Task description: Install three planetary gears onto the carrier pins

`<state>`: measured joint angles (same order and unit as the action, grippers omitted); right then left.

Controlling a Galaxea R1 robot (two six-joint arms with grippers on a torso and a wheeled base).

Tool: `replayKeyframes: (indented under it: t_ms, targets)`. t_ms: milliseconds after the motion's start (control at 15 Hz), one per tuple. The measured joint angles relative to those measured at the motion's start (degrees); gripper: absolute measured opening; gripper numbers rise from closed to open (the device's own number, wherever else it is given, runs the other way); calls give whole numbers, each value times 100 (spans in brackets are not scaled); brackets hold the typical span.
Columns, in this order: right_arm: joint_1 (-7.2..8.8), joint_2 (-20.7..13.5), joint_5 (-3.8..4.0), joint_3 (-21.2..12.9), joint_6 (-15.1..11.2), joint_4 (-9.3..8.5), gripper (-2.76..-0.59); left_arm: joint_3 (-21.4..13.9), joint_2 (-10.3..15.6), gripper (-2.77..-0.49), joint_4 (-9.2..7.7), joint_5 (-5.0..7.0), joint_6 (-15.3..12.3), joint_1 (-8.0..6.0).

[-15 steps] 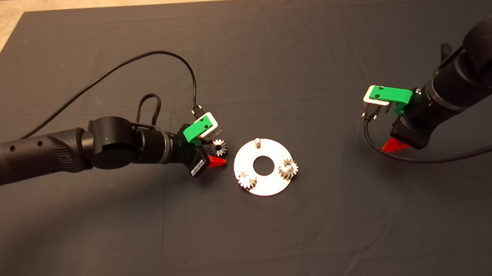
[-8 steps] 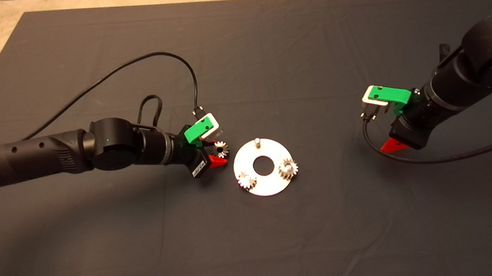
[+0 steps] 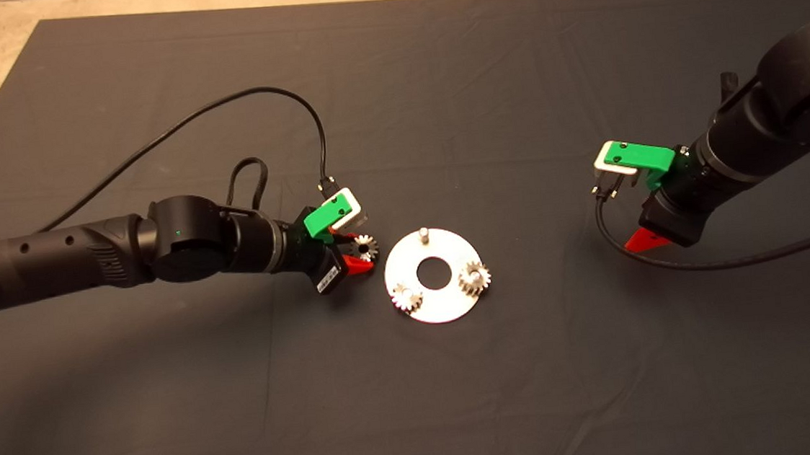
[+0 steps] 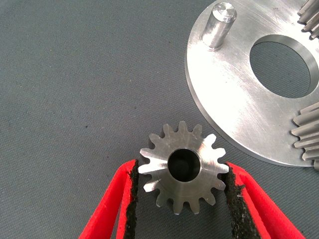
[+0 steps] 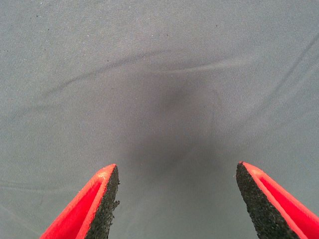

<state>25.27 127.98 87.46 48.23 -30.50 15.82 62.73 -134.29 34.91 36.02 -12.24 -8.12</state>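
The left gripper pinches the third planetary gear between its black pads, holding it just beside the rim of the round plate, near the one bare carrier pin. The other two planetary gears sit on their pins on the plate. The right gripper hangs well apart over the dark mat, its fingers spread wide with nothing between them.
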Motion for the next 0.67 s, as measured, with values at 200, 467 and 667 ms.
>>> replayKeyframes:
  t_ms: [200,467,667]
  targets:
    - [0,0,0,0,0,0,-162,2,-2,-226,2,-4,12,2]
    - [0,0,0,0,0,0,-162,5,0,-236,0,-17,15,5]
    - [0,-2,0,0,0,0,-162,7,-7,-246,0,-9,17,2]
